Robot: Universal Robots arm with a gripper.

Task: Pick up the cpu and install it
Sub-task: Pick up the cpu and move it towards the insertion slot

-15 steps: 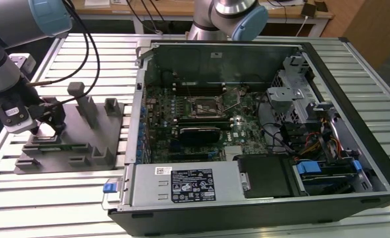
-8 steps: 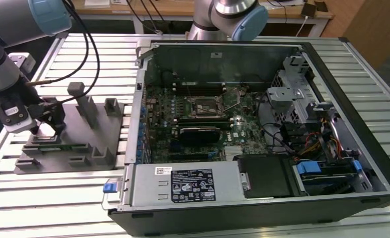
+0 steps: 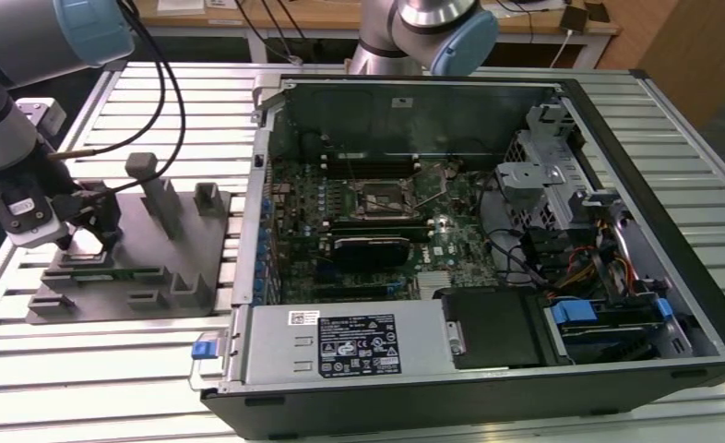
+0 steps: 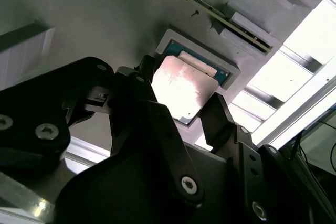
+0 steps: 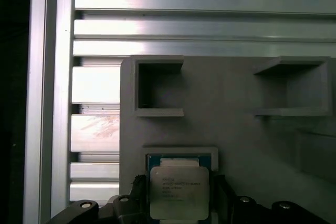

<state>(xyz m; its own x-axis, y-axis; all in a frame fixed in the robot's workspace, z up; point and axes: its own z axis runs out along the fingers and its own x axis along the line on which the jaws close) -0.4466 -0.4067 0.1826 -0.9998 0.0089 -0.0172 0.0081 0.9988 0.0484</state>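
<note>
We are right at the grey moulded plastic tray [image 3: 203, 251]. The small square cpu with its silvery-white metal top [image 5: 179, 192] lies flat in a shallow square pocket of that tray, lid up. Being square, it shows us no long axis, and its edges run parallel to the pocket's walls. We see several lines of dark print on the lid, running from one jaw across to the other, too small for us to read. The black gripper [image 3: 86, 233] is down on the tray. Its jaws sit about a chip's width apart and straddle the cpu, one at each of two opposite edges. Whether they actually pinch it, we cannot tell. Beside the tray, at the exterior view's right, lies the open black computer case [image 3: 707, 314], carrying a white printed label [image 3: 360, 343].
</note>
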